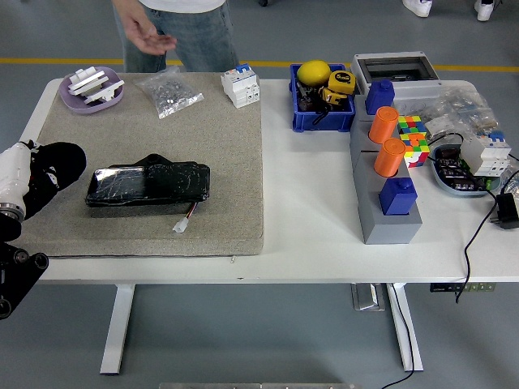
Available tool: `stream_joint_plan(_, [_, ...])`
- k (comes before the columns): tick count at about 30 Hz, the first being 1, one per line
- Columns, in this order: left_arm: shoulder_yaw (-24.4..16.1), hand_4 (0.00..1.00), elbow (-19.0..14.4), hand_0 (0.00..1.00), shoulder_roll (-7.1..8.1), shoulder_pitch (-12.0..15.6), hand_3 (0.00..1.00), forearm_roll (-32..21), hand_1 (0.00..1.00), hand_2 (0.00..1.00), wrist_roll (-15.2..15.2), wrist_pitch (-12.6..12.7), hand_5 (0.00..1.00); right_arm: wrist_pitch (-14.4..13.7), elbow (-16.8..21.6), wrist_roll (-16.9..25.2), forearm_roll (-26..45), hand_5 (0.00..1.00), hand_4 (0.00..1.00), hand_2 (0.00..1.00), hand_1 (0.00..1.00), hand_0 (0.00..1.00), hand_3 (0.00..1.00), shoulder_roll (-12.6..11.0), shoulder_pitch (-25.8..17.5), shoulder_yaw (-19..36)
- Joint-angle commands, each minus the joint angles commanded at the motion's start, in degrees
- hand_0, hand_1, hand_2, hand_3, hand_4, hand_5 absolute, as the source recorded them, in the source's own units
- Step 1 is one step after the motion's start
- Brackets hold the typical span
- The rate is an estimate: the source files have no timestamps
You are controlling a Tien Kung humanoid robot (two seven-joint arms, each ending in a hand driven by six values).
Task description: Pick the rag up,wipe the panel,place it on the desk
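So the left hand (49, 174), black-gloved on a white forearm, sits at the left edge of the mat, and it looks balled around something dark. I'd guess that's the rag, but black on black means I honestly can't tell whether the fingers are clamped on cloth or just curled. The right hand isn't in the picture at all.

The glossy black rectangular panel (148, 184) lies just to the right of that hand, close but not touching. Its long axis runs left to right across the table, so the short end faces the hand and a straight sweep to the right would cover its length. A small white connector on red wires (183, 221) pokes out at its near right corner, which could snag.

It all sits on a coarse beige mat (227, 146) over the white table (308, 211). Further back there's a purple dish with white parts (91, 89) and a clear bag of hardware (168, 91). A person's hand (150, 36) hangs open beyond the far edge, well away from the panel.
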Motion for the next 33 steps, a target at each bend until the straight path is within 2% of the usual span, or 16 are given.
stream_joint_plan(5, [1.94, 0.258, 3.16, 0.314, 1.31, -1.0, 0.53, -1.26, 0.448, 0.568, -1.64, -0.02, 0.002, 0.01, 0.05, -0.04, -0.14, 0.523, 0.998, 0.711, 0.688, 0.769, 0.677, 0.05, 0.04, 0.13])
stream_joint_plan(6, [2.07, 0.4, 3.48, 0.393, 1.42, -1.05, 0.565, -1.63, 0.486, 0.593, -1.82, -0.26, 0.002, 0.01, 0.04, -0.05, -0.16, 0.523, 0.998, 0.711, 0.688, 0.769, 0.676, 0.05, 0.05, 0.11])
stream_joint_plan(11, [1.69, 0.4, 3.31, 0.393, 1.54, -0.56, 0.565, -2.17, 0.486, 0.593, -2.36, -3.59, 0.002, -0.04, -0.02, -0.04, 0.01, 0.523, 0.998, 0.711, 0.688, 0.769, 0.676, 0.05, 0.03, 0.11])
stream_joint_plan(12, [1.49, 0.744, 3.17, 0.486, 1.52, -0.53, 0.583, -2.32, 0.59, 0.754, -2.35, -4.58, 0.002, -0.03, -0.03, -0.05, 0.0, 0.523, 0.998, 0.711, 0.687, 0.769, 0.676, 0.06, 0.05, 0.07])
stream_joint_plan(17, [1.49, 0.744, 2.93, 0.486, 1.53, -0.73, 0.583, -2.9, 0.59, 0.754, -2.4, -7.12, 0.002, -0.09, -0.03, -0.02, -0.09, 0.523, 0.998, 0.711, 0.687, 0.769, 0.676, 0.13, 0.19, 0.14])
stream_joint_plan(18, [1.5, 0.947, 2.96, 0.617, 1.55, -0.75, 0.64, -2.99, 0.723, 0.812, -2.4, -7.34, 0.043, -0.1, -0.02, -0.02, -0.12, 0.523, 0.998, 0.71, 0.687, 0.769, 0.675, 0.13, 0.22, 0.16])
stream_joint_plan(23, [1.07, 0.947, 2.67, 0.617, 1.73, -0.49, 0.64, -2.95, 0.723, 0.812, -2.38, -8.49, 0.043, -0.2, -0.04, -0.06, 0.03, 0.523, 0.998, 0.71, 0.687, 0.769, 0.675, 0.08, 0.29, -0.01])
stream_joint_plan(24, [0.92, 0.998, 2.54, 0.682, 1.77, -0.46, 0.776, -2.95, 0.771, 0.851, -2.39, -8.63, 0.14, -0.21, -0.05, -0.08, 0.03, 0.525, 0.998, 0.711, 0.686, 0.769, 0.674, 0.06, 0.28, -0.05])
stream_joint_plan(29, [0.42, 0.998, 1.75, 0.682, 2.02, -0.46, 0.776, -2.46, 0.771, 0.851, -2.04, -9.46, 0.14, -0.3, -0.11, -0.08, 0.23, 0.525, 0.998, 0.711, 0.686, 0.769, 0.674, 0.01, 0.31, -0.21])
stream_joint_plan(30, [0.29, 0.998, 1.63, 0.701, 2.07, -0.46, 0.784, -2.48, 0.781, 0.859, -2.03, -9.65, 0.217, -0.31, -0.11, -0.09, 0.22, 0.523, 0.998, 0.711, 0.684, 0.768, 0.675, 0.0, 0.32, -0.24])
stream_joint_plan(33, [-0.3, 0.998, 0.91, 0.701, 2.34, -0.34, 0.784, -2.19, 0.781, 0.859, -2.08, -10.46, 0.217, -0.37, -0.14, -0.11, 0.26, 0.523, 0.998, 0.711, 0.684, 0.768, 0.675, -0.04, 0.34, -0.29])
